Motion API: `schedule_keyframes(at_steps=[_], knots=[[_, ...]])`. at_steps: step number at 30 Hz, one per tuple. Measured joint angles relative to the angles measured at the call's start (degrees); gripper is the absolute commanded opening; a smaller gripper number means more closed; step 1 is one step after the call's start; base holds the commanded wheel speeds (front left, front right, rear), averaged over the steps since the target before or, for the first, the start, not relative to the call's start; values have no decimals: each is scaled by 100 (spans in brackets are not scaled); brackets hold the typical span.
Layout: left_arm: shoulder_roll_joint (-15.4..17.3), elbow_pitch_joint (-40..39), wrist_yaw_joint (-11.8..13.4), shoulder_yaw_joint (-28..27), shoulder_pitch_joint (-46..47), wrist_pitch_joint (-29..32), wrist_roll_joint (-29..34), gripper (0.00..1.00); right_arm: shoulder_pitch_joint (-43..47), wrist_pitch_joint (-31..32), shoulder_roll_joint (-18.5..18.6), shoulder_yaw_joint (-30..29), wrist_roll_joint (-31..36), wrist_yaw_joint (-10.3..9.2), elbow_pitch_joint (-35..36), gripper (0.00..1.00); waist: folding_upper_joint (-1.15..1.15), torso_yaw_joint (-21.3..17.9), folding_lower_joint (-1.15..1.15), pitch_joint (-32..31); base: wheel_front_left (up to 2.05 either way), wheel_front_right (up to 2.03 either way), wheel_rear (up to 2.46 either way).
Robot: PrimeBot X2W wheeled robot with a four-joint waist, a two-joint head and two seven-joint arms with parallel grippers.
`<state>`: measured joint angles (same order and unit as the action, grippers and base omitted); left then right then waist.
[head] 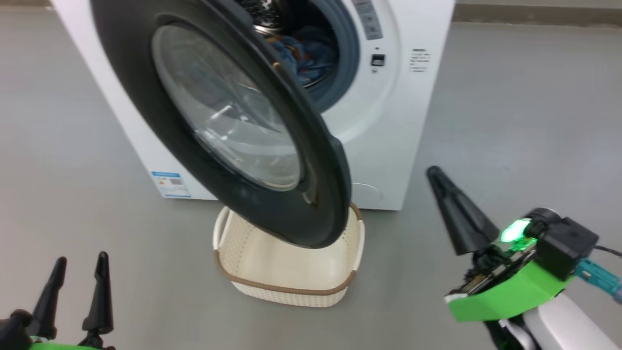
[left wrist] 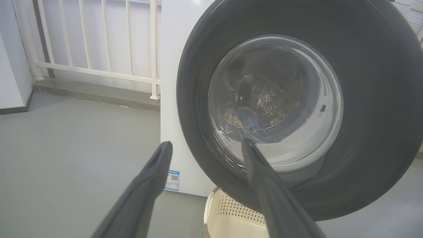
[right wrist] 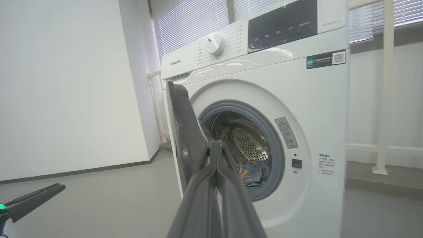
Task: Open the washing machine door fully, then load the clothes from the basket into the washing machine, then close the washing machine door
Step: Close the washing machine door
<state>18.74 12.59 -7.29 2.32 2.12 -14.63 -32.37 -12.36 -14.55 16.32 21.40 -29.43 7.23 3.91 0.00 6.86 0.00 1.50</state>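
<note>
Head view: right gripper [head: 434,171] is clamped shut on nothing, clear of the half-open door [head: 311,209]; left gripper [head: 81,258] is spread wide, holding nothing. One basket [head: 286,289] sits under the door, with the clothes [head: 306,56] inside the one washing machine [head: 384,146].

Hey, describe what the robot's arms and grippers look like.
Both the left gripper and right gripper have long, tapered black fingers on bright green mounts. The right wrist carries a glowing green light, a black box and teal cable; its forearm is white.
</note>
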Motion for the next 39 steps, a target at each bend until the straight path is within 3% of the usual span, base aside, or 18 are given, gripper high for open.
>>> schedule_keyframes(at_steps=[7,15,23,39], knots=[[-16,52,0,104,3,0,-15,100,-211,0,21,835,1,0,255,0,0,436,0,-42,0,0,0],[-29,88,0,191,17,0,-55,100,-513,0,46,1641,-24,0,-129,0,0,935,0,-48,0,0,0],[-40,118,0,286,35,0,-100,100,-759,37,156,2316,-621,0,-1180,0,0,1308,0,-23,0,0,0],[-45,122,0,332,238,0,-183,100,-1535,26,222,2676,-1296,0,-2700,0,0,1567,0,260,0,0,0]])
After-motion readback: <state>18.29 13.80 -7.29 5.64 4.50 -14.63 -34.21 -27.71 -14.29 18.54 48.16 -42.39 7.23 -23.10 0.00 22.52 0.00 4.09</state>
